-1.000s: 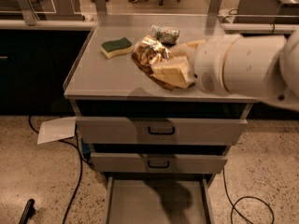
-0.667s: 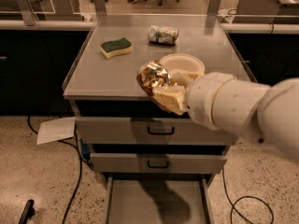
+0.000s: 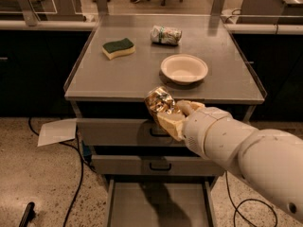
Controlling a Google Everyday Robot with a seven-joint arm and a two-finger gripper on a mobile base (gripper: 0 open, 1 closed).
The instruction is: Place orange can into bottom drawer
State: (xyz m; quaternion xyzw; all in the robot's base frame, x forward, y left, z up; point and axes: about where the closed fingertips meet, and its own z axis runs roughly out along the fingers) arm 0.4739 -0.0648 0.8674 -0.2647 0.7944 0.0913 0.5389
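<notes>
Carry step in hand. Noted: gripper (image 3: pixel 166 113) clamped on orange can (image 3: pixel 159 100), held in air just off front edge of worktop (image 3: pixel 132 74), above open bottom drawer (image 3: pixel 128 207). Next, by judgement: lower past upper drawer fronts (image 3: pixel 118 132), release on drawer floor.

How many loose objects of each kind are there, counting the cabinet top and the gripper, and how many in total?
Cans: 2, the white-and-green can on the cabinet top and the orange can held by the gripper in front of its edge.
Sponges: 1, the sponge.
Bowls: 1, the bowl.
Total: 4.
</notes>
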